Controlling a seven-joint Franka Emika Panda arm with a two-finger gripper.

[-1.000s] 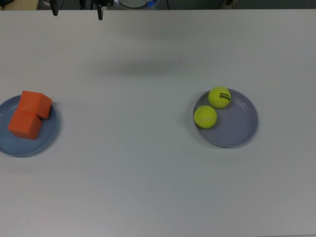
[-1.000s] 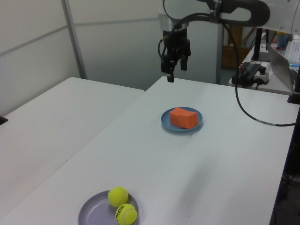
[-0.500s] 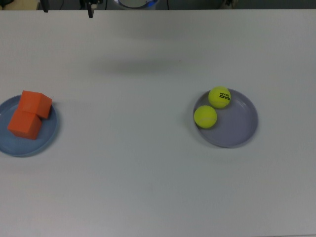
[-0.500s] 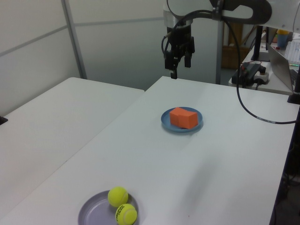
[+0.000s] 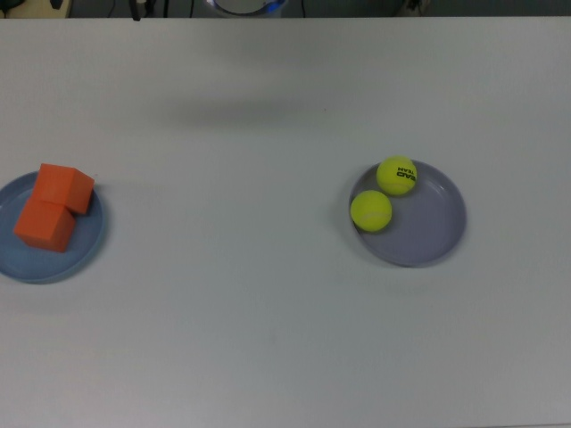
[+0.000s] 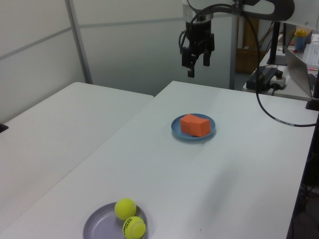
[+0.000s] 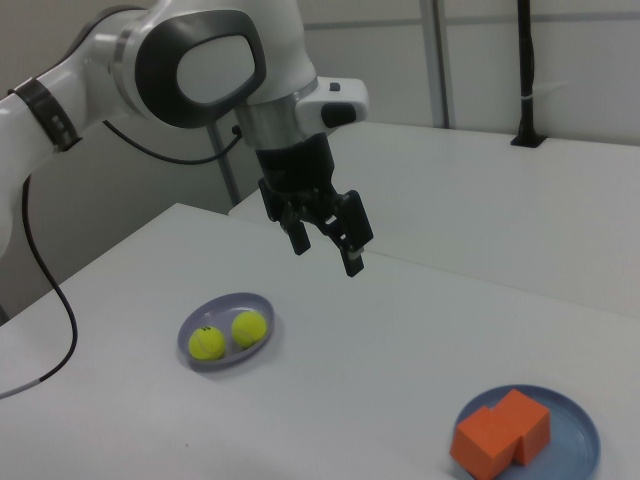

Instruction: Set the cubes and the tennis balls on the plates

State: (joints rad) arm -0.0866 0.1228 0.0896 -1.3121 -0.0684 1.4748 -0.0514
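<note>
The gripper (image 7: 327, 243) hangs high above the white table (image 5: 268, 312), fingers apart and empty. Below it, two orange cubes (image 7: 500, 433) sit touching on the light blue plate (image 7: 580, 440). Farther off, both tennis balls (image 7: 228, 335) rest side by side on the lavender plate (image 5: 428, 232).

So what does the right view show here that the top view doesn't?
Only the right view shows the gripper, fingers open and empty, raised above the table. Only the top view shows the lettering on one tennis ball clearly. Both show two orange cubes on the blue plate and two tennis balls on the lavender plate.
</note>
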